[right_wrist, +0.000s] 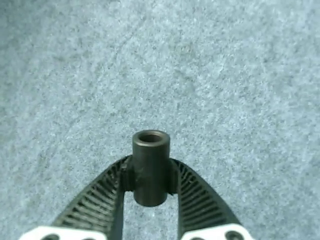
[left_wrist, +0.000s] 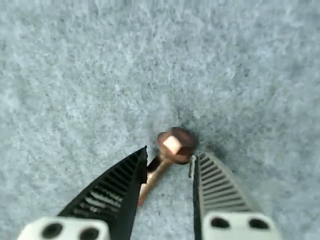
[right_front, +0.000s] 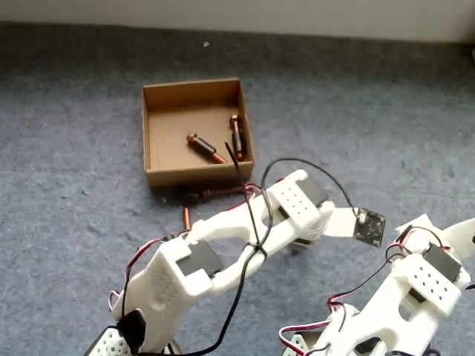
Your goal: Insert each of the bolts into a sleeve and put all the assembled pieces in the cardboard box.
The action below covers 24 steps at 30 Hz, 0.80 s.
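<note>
Grey carpet (right_front: 74, 111): it is serving as your work surface. It is soft and uneven, so you should be making the pick slowly, because a hard press is likely to tip a small part.

Brown cardboard box (right_front: 194, 176): it is sitting open well ahead of both arms. Two assembled bolt-and-sleeve pieces (right_front: 205, 148) are lying inside it, and a loose copper bolt (right_front: 186, 217) is waiting on the carpet near its front wall.

Left gripper (left_wrist: 169, 157): it is hanging with its jaws partly apart, one on each side of the bolt and not clamped on it. Before closing, you should be centring the shank between the fingers and gripping just below the head, so the free end is pointing out for insertion.

Right gripper (right_wrist: 150, 165): it is pinching the sleeve firmly between both fingers. You should be keeping this arm quiet with the bore facing the other arm.

Dark cylindrical metal sleeve (right_wrist: 150, 150): it is standing out beyond the right fingertips with its open bore showing at the far end, above the carpet.

Copper hex-head bolt (left_wrist: 175, 144): its head is sitting at the left fingertips and its shank is slanting back along the dark finger. It is resting on the carpet.
</note>
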Each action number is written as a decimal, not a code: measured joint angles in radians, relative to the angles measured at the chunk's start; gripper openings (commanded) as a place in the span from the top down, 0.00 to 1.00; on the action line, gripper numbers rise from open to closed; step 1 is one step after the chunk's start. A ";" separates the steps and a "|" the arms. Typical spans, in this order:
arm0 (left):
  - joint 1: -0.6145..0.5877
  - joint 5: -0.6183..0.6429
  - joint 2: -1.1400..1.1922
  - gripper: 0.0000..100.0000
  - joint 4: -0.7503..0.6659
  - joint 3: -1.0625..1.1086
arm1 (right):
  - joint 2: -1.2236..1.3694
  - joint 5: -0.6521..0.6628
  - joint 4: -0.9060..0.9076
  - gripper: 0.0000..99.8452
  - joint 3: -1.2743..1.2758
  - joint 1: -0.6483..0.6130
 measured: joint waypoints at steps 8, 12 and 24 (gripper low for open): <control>0.005 0.005 0.028 0.99 -0.002 -0.002 | 0.000 0.000 0.000 1.00 0.000 0.000; 0.005 0.000 0.029 0.99 0.043 -0.015 | 0.000 0.000 0.000 1.00 0.000 0.000; -0.069 0.195 -0.051 0.99 0.149 -0.012 | 0.000 0.000 0.000 1.00 0.000 0.000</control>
